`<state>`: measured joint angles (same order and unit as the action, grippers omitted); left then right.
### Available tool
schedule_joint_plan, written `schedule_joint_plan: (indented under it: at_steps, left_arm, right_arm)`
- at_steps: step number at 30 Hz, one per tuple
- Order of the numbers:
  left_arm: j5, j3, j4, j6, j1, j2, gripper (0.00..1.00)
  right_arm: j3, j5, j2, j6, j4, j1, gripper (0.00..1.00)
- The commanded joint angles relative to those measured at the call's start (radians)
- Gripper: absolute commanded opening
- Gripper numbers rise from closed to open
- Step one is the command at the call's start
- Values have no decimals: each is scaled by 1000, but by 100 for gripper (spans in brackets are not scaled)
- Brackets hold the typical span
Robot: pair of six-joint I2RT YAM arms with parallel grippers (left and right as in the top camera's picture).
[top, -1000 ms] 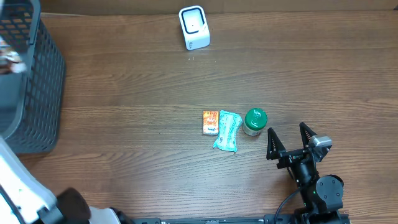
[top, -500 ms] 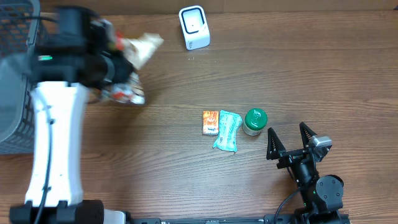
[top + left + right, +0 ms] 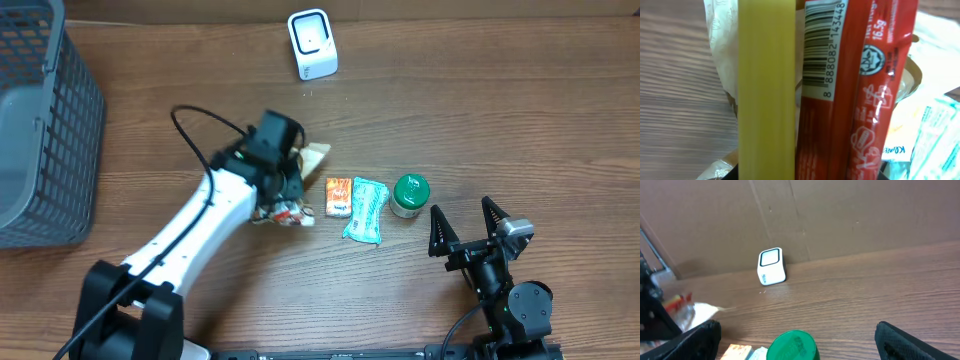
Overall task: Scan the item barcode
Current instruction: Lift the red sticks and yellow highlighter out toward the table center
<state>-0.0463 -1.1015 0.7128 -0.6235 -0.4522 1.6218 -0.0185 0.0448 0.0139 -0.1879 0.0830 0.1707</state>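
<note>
Your left claw (image 3: 284, 192) swung away from the basket (image 3: 60, 150), pinching the red sachet (image 3: 860, 100); the scanner (image 3: 312, 44) sat well beyond it, so scanning seemingly remained. Your right claw (image 3: 462, 208) gaped.

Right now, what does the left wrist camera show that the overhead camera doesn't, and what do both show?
Only the left wrist view shows the black printed barcode on the red foil sachet, beside a plain yellow sachet. Only the overhead view shows the white box-shaped scanner, the grey mesh basket, the green-lidded jar, the orange packet and the open right gripper. Both show the gripped sachet bundle, the pale teal plastic packet and the brown wooden table.
</note>
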Motion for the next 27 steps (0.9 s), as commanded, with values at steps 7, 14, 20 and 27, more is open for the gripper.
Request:
schedule_joint_plan:
  at_steps: [7,14,20,27]
  left_arm:
    - [-80,159,-154,-178,-92,-7,9]
    - [-88,181,-175,-215,-91,-7,45]
    - [-86,181,-175,-214,-91,-7,72]
    - [-77,132,-155,-120,-90,-13,94]
  right_arm:
    - [11,-6,-11,-6,-2,-4,100]
    - [11,-6,-11,-6,-2,-4,100]
    - [11,-6,-11,-6,-2,-4,100]
    - [11,-6,-11,-6,-2,-4,100]
